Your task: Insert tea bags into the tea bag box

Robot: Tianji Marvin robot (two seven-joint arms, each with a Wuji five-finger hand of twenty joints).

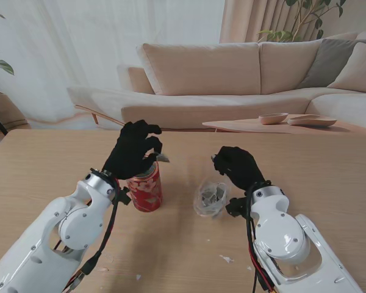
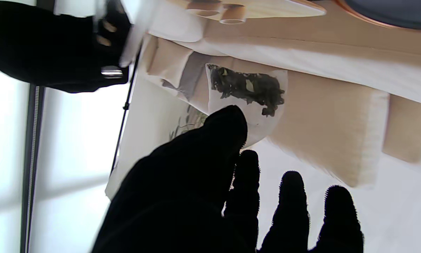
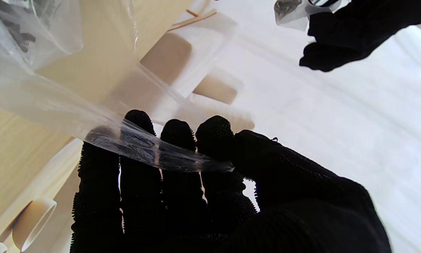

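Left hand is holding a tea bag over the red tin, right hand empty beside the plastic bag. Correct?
Not quite. The left hand does hold a tea bag over the red tin, but the right hand is not empty: the right wrist view shows its fingers pinching the edge of the clear plastic bag.

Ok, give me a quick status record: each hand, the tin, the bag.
left hand: over the tin, fingers pinching a tea bag
right hand: shut on the plastic bag's edge
tin: red, upright, left of centre on the table
plastic bag: clear, tea bags inside, right of the tin
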